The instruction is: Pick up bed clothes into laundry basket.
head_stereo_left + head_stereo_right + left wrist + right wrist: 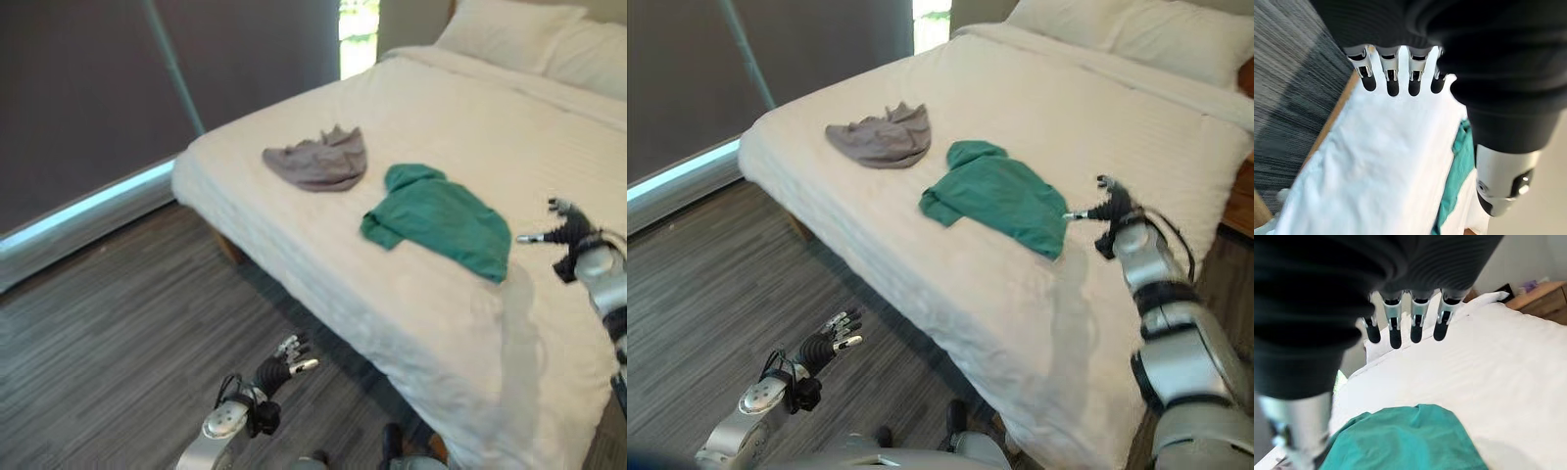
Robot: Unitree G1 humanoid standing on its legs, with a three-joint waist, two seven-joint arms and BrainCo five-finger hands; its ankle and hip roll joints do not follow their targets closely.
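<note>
While the green garment [439, 219] and grey garment [318, 160] lie crumpled on the bed [392, 304], the right hand [1104, 211] hovers just beside the green one, fingers apart; both look light and limp, best pinched at a raised fold. The left hand [282, 364] hangs relaxed over the floor.

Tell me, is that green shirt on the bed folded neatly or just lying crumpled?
Crumpled. The green shirt lies loosely rumpled on the bed, with uneven edges.

Right robot hand [1405, 318] (fingers straight, empty) hovers beside green garment [1405, 440] on white bed [1508, 367].
</note>
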